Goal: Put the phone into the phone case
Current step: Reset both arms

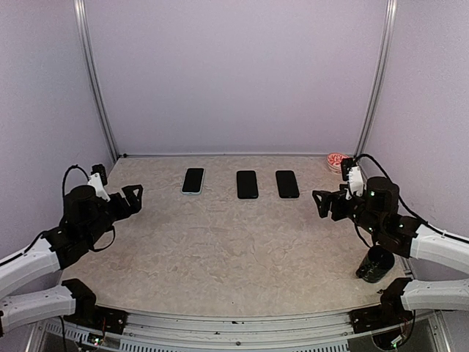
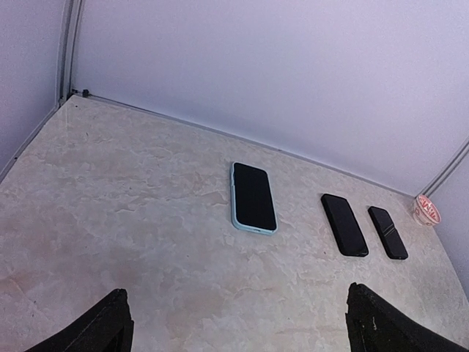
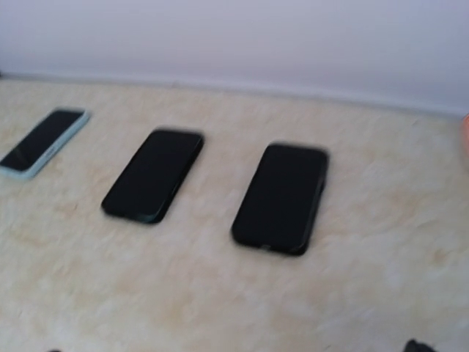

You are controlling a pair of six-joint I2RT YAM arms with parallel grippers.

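Table (image 1: 220, 249): beige, marbled, enclosed by pale lilac walls (image 1: 234, 73).

Three flat items are laid in a row toward the far edge, well apart from both arms: blue-rimmed phone (image 1: 193, 180) on the left, middle black slab (image 1: 247, 184), right black slab (image 1: 287, 183). Which black slab is a phone and which a case cannot be told.

Left gripper (image 1: 134, 199): held above the left side of the table, fingers (image 2: 102, 330) spread wide, nothing between them.

Right gripper (image 1: 319, 204): held above the right side, jaws likewise apart and empty.

A red-and-white round item (image 1: 336, 161) is noted at the far right corner, and a dark cylinder (image 1: 375, 264) by the right arm.
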